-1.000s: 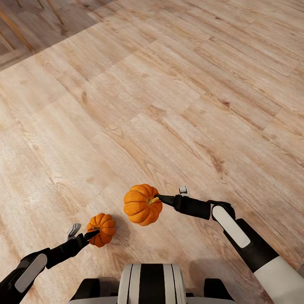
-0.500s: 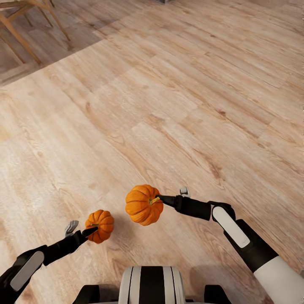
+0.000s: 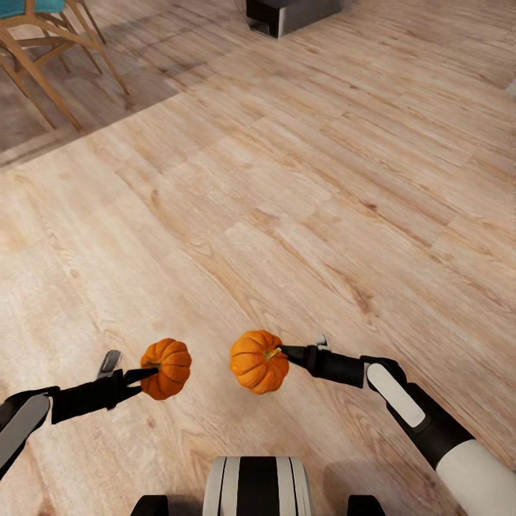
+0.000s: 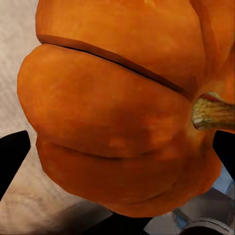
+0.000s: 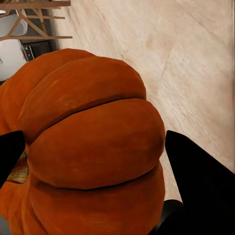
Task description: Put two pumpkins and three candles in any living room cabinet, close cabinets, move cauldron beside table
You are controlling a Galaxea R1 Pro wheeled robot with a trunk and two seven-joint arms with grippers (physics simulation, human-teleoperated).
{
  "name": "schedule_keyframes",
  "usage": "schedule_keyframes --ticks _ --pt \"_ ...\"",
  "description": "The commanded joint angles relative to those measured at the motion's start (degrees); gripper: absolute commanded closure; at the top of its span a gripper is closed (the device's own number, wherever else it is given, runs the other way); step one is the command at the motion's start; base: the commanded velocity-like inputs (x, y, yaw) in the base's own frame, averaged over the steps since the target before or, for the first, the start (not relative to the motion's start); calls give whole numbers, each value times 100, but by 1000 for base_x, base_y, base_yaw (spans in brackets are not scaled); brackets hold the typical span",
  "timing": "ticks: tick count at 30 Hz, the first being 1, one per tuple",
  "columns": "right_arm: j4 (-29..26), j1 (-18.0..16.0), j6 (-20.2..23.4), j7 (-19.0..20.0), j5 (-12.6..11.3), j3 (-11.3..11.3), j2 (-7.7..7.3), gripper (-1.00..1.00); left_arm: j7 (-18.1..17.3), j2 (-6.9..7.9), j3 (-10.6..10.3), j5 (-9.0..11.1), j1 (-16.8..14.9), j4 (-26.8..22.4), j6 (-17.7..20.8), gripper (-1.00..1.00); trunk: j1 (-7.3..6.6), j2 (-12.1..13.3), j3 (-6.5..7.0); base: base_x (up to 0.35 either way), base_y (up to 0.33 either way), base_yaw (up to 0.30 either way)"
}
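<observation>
Pumpkins ride in both grippers above bare floor: the left gripper is clamped on the smaller pumpkin, the right gripper on the bigger pumpkin, each apparently gripped around the side. They are held out front and well apart, likely so they travel without bumping. A chair and a dark box stand far ahead.

Both arms reach forward, low and near. The left gripper grips a pumpkin around its side; the right gripper seems clamped on another pumpkin's side, fingertips partly hidden.
</observation>
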Motion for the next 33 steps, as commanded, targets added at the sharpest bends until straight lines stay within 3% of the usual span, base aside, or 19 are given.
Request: schedule_keyframes --ticks 1,5,12,27,33 --pt "33 6 17 3 -23 10 -7 100 -13 15 80 10 -1 -75 153 100 -3 0 20 0 0 0" --pt "77 18 -14 -3 -20 10 -4 100 -15 40 212 39 5 -148 344 100 -13 6 108 0 0 0" --pt "115 23 -53 0 -18 18 -2 100 -24 183 227 60 7 -137 396 100 -31 15 263 0 0 0" --pt "181 23 -57 32 -26 12 -3 100 -25 213 254 90 7 -129 406 100 -70 35 596 0 0 0" --pt "207 23 -33 51 -65 2 -10 100 -25 436 280 93 7 -161 416 100 -86 43 729 0 0 0"
